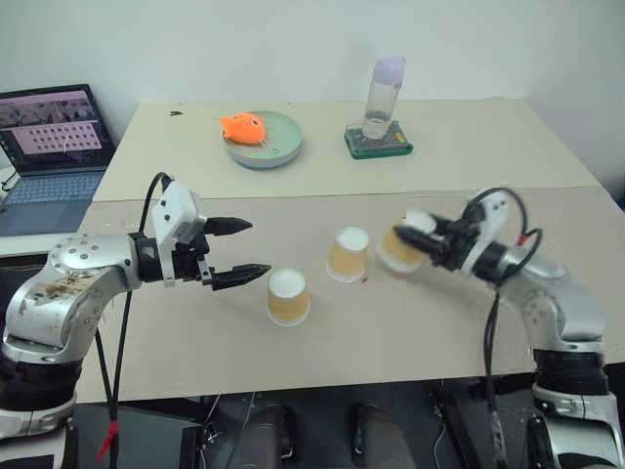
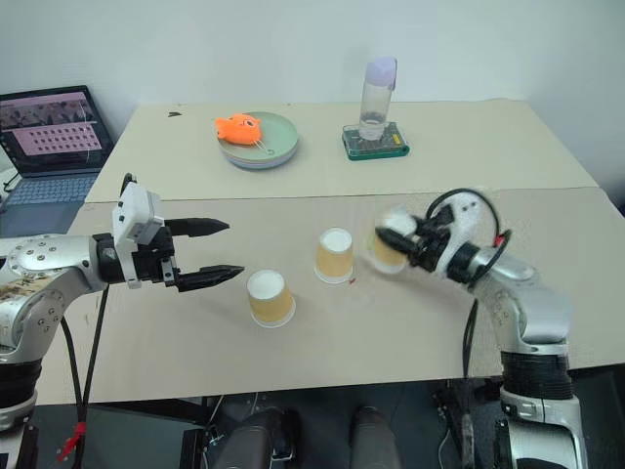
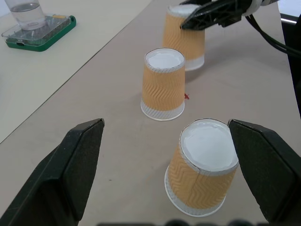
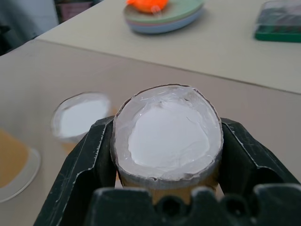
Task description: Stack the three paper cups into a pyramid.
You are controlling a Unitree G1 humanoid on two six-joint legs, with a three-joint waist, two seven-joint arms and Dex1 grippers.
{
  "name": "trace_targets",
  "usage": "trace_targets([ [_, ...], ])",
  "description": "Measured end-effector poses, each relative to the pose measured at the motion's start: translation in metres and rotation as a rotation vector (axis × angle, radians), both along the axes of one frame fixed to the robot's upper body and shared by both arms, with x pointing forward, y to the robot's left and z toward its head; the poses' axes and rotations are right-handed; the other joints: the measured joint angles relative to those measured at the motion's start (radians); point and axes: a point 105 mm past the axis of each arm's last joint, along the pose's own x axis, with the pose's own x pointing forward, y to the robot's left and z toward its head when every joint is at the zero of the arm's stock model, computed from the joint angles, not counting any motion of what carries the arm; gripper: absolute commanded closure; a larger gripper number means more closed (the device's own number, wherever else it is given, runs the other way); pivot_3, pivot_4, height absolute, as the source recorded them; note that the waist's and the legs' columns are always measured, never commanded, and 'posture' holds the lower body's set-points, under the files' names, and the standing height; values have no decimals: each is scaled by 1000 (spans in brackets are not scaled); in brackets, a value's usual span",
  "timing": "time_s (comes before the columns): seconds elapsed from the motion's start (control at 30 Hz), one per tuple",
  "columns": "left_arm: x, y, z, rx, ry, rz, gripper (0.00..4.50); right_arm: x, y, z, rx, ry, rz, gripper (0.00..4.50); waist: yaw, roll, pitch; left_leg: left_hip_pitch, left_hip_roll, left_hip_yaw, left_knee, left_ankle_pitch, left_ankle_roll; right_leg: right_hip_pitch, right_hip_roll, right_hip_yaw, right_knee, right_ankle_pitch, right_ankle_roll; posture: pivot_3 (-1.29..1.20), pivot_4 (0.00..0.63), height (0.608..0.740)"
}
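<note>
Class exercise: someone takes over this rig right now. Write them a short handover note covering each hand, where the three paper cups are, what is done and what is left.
Right hand: shut on the third cup, gripped near its upturned base.
Left hand: open, holding nothing, beside the near cup.
The near cup and the middle cup stand upside down on the table, apart from each other.
Done: third cup grasped.
Left: set the third cup down beside the middle cup, then set the near cup on top across both bases.

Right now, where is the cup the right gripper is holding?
In the head views, the held cup is on the right, just beside the middle cup, clamped in the right gripper.
</note>
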Motion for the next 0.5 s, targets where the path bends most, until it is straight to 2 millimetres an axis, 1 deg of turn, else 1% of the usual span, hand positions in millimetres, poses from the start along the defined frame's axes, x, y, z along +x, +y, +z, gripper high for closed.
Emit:
trace_targets([
  [0.3, 0, 0, 1, 0, -1, 0, 0, 6, 7, -16, -36, 19, 33, 1895, 3, 0, 0, 0, 0, 0, 0, 0, -1, 0, 0, 0, 0, 0, 0, 0, 150, 740],
  [0.5, -1, -1, 2, -12, 0, -9, 0, 8, 9, -20, -61, 4, 35, 1895, 2, 0, 0, 0, 0, 0, 0, -1, -2, 0, 0, 0, 0, 0, 0, 0, 150, 740],
])
